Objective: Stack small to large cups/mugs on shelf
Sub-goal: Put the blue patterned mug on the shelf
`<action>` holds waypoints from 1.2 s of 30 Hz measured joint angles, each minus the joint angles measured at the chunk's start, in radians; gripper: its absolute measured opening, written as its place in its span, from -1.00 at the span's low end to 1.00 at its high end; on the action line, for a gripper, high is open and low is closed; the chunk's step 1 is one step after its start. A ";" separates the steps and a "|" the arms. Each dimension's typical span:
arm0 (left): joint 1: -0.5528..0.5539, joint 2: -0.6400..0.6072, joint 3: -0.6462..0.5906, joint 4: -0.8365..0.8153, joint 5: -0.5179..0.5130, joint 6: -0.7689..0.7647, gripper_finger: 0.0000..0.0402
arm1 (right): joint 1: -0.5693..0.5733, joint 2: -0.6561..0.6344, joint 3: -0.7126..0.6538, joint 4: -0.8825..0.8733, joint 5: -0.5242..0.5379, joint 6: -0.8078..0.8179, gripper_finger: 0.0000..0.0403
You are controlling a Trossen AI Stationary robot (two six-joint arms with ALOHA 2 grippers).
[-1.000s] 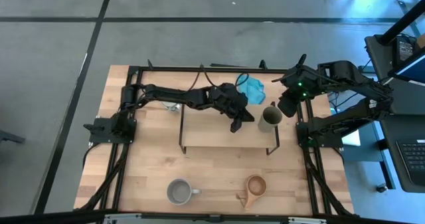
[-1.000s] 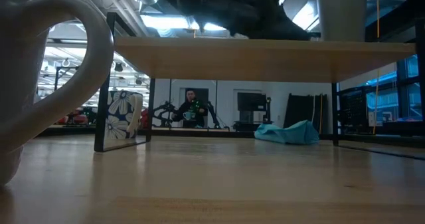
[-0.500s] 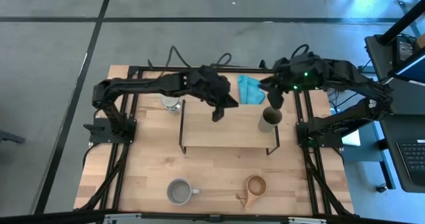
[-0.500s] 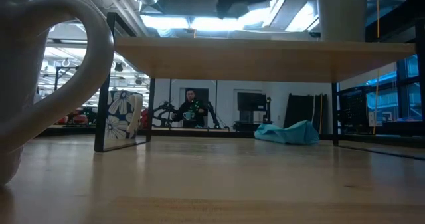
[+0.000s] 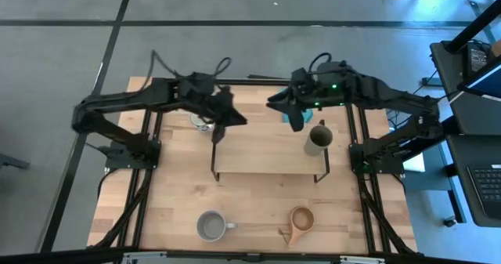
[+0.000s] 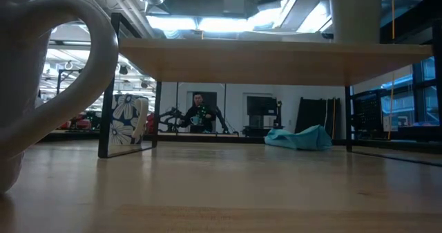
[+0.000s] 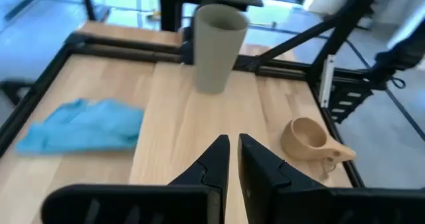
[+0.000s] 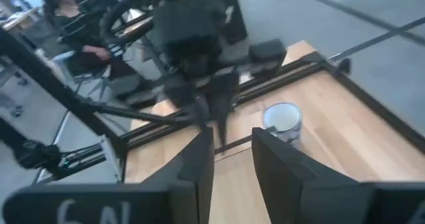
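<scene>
The olive-green cup [image 5: 317, 139] [image 7: 216, 48] stands upright on the right end of the shelf [image 5: 266, 150]. The white flowered cup [image 5: 201, 121] [image 8: 282, 119] stands on the table behind the shelf's left end. The grey mug [image 5: 211, 226] and the long-handled wooden cup [image 5: 300, 221] [image 7: 309, 141] sit near the table's front edge. My left gripper [image 5: 219, 131] [image 7: 230, 154] hangs over the shelf's left end, shut, holding nothing. My right gripper [image 5: 297, 123] [image 8: 232, 161] hangs open over the shelf's far edge, left of the olive cup.
A teal cloth [image 7: 83, 124] [image 6: 300, 137] lies on the table behind the shelf, partly under my right gripper. The black frame rails [image 5: 156, 139] run along the table's sides. In the low view the grey mug's handle [image 6: 55, 88] fills the left, and a person [image 6: 199, 112] sits far behind.
My left gripper has risen and drawn back from the shelf's middle toward its left end and the far edge. My right gripper has moved from over the olive cup toward the table's left, tipping up from pointing down to nearly level. The olive cup stays standing on the shelf.
</scene>
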 joint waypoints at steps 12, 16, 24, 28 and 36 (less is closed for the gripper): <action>0.000 -0.367 -0.432 0.229 -0.140 -0.254 -0.86 | -0.001 0.027 0.000 0.000 -0.031 0.025 -0.48; 0.000 -0.407 -0.460 0.297 -0.165 -0.261 -0.86 | -0.001 0.026 0.000 0.010 -0.031 0.024 -0.48; 0.001 -0.412 -0.452 0.291 -0.199 -0.255 -0.86 | -0.001 0.026 0.000 0.017 -0.030 0.022 -0.48; 0.001 -0.412 -0.452 0.297 -0.223 -0.256 -0.86 | -0.001 0.026 0.000 0.017 -0.030 0.022 -0.48; 0.001 -0.412 -0.452 0.298 -0.250 -0.254 -0.86 | -0.001 0.026 0.000 0.017 -0.030 0.022 -0.48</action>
